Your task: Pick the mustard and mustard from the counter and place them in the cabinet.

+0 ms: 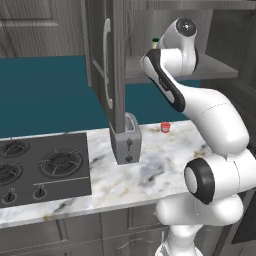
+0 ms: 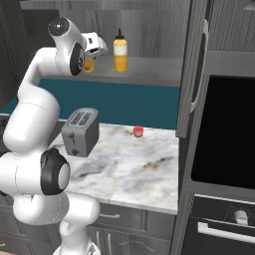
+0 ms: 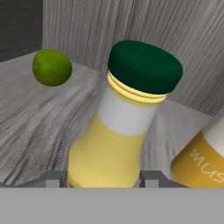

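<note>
Step in hand, as you can judge it: placing the second mustard; the taller squeeze bottle already stands upright on the cabinet shelf, nozzle up. Your gripper is inside the cabinet, clamped on the slim green-capped bottle low on its body; fingertips flank it on both sides; the bottle looks tilted, though the hand camera rolls; whether its base touches the shelf, you cannot tell. A lime lies further back. Next move calls for settling the bottle upright, releasing, then withdrawing without knocking the neighbouring bottle just beside it. Counter carries a toaster and red cup.
</note>
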